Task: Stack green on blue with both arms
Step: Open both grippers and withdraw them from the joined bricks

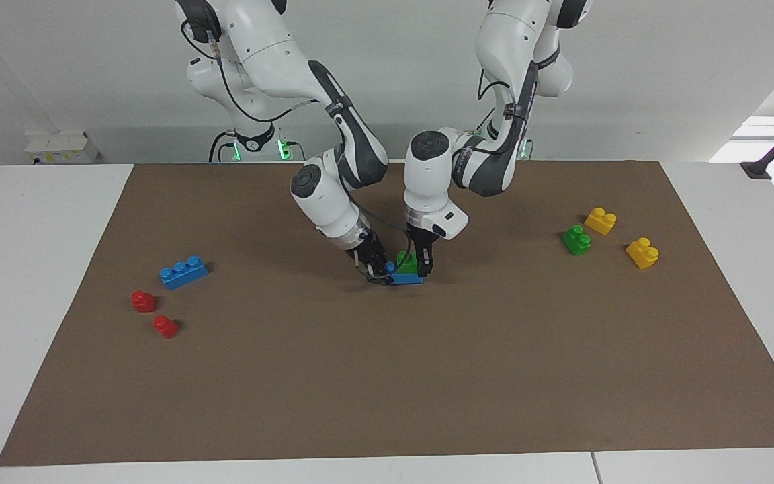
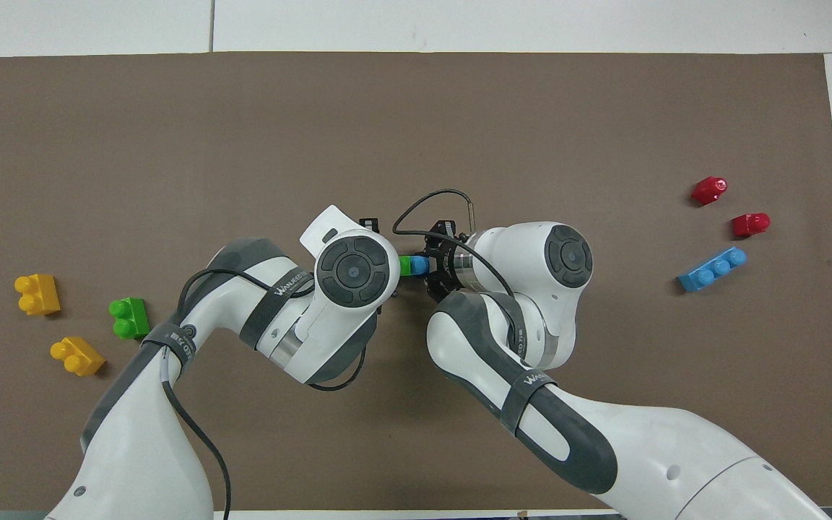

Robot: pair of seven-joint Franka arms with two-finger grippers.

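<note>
A green brick (image 1: 406,261) sits on a blue brick (image 1: 406,278) at the middle of the brown mat (image 1: 387,376). My left gripper (image 1: 422,267) comes straight down and is opening to let go of the green brick. My right gripper (image 1: 380,274) comes in at a slant and is shut on the blue brick's end toward the right arm. In the overhead view only a sliver of green (image 2: 404,265) and a blue stud (image 2: 420,265) show between the two wrists. There the left gripper is hidden under its own wrist, and the right gripper (image 2: 436,264) is partly visible.
A second blue brick (image 1: 183,272) and two red bricks (image 1: 144,300) (image 1: 166,327) lie toward the right arm's end. A second green brick (image 1: 576,239) and two yellow bricks (image 1: 600,220) (image 1: 641,253) lie toward the left arm's end.
</note>
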